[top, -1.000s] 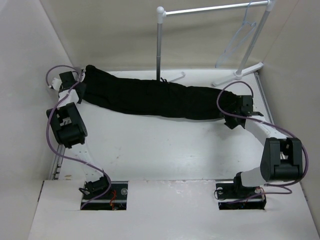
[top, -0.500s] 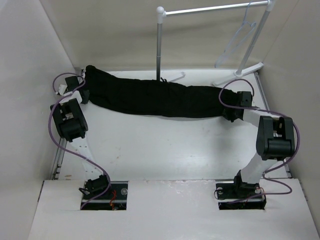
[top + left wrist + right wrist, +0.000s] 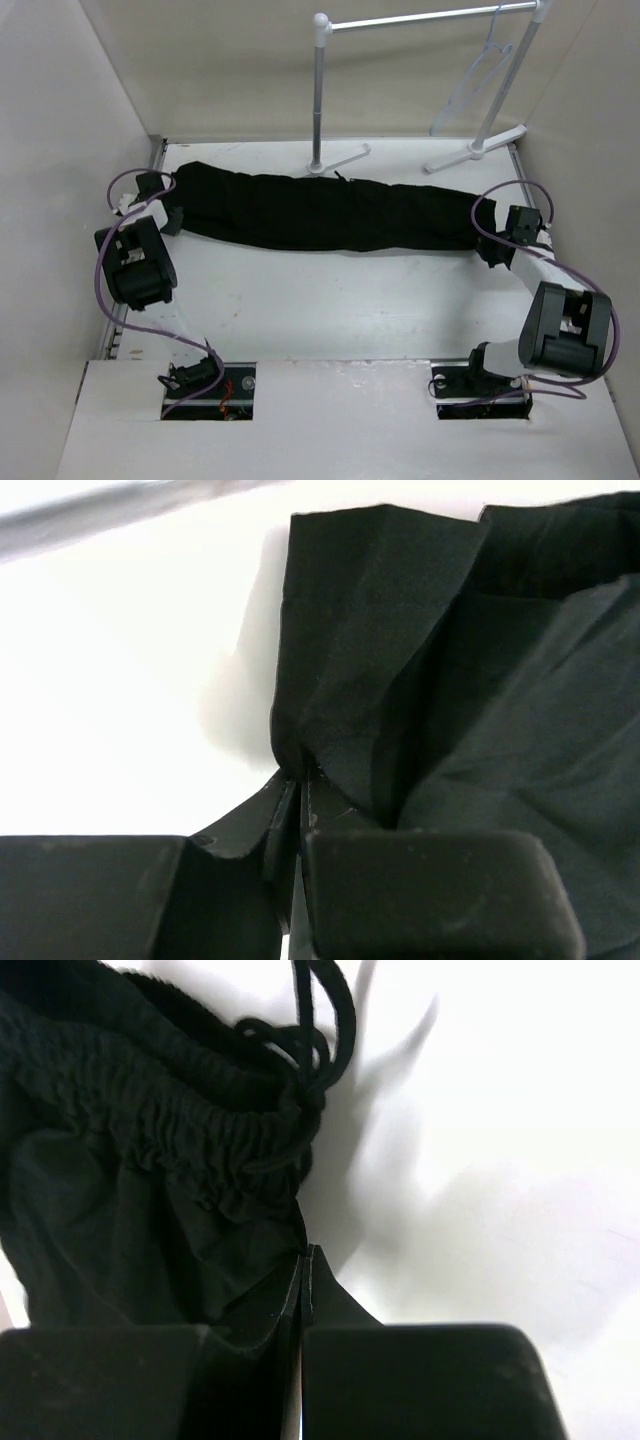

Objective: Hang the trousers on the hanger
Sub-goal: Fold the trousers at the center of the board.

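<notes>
Trousers lie flat on the table, one long black band spanning jaw to jaw. Left gripper is clenched on the leg end: the cloth edge is pinched right at its tips, and the rest of the fabric fans out ahead and to the right of them. Right gripper is clamped on the waist end. The gathered waistband sits just ahead-left of its tips, with the drawstrings knotted just beyond. Hanger hangs on the white rail stand, well beyond the right jaws and apart from the cloth.
</notes>
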Motion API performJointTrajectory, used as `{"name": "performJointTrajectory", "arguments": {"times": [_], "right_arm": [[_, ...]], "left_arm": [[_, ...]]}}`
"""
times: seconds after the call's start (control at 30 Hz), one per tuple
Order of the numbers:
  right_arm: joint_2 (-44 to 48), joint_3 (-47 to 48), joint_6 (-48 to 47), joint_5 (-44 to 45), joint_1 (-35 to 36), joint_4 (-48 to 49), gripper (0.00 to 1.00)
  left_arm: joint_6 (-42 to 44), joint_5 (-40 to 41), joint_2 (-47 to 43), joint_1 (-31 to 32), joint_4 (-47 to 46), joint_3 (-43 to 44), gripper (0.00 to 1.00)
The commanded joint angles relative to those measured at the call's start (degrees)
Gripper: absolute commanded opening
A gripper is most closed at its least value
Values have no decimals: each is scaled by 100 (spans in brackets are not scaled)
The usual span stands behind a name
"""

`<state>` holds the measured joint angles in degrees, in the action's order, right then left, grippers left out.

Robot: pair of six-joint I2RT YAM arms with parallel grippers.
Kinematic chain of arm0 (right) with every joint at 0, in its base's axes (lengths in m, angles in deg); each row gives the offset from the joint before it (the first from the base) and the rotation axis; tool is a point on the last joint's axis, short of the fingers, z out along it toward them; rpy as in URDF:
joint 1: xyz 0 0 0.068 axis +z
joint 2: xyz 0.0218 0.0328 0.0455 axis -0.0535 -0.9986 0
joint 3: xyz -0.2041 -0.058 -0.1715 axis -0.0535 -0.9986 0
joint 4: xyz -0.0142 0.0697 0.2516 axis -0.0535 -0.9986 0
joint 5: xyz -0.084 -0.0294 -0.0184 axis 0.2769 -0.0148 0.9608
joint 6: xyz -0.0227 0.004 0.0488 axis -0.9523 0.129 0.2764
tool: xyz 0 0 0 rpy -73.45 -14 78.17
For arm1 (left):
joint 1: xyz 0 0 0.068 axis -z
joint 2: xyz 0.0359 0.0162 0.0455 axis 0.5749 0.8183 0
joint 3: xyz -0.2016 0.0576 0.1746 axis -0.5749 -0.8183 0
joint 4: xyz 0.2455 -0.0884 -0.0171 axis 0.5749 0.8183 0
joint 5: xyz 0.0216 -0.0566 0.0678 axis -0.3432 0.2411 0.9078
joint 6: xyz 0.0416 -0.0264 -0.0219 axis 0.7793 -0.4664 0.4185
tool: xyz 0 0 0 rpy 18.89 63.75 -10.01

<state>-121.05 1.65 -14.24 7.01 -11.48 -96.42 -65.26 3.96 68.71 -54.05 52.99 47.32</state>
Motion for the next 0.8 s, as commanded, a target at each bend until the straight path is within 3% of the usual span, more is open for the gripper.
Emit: {"name": "performJointTrajectory", "arguments": {"times": [0.0,0.13,0.23,0.37,0.5,0.63,0.77], "right_arm": [[365,-155,39,369,-185,-230,0],[365,-155,39,369,-185,-230,0],[365,-155,39,369,-185,-230,0],[365,-155,39,369,-185,-230,0],[365,-155,39,369,-185,-230,0],[365,-155,39,369,-185,-230,0],[365,-155,39,369,-185,-230,0]], "left_arm": [[82,733,-980,54,561,-548,3],[47,1453,-2008,379,1124,-1365,13],[73,1517,-2641,336,1239,-1736,39],[143,1210,-3502,90,1423,-1789,54],[249,807,-4040,11,1442,-1824,57],[197,-230,-3559,-95,1100,-1641,56],[162,-548,-3040,-95,537,-1342,54]]}}
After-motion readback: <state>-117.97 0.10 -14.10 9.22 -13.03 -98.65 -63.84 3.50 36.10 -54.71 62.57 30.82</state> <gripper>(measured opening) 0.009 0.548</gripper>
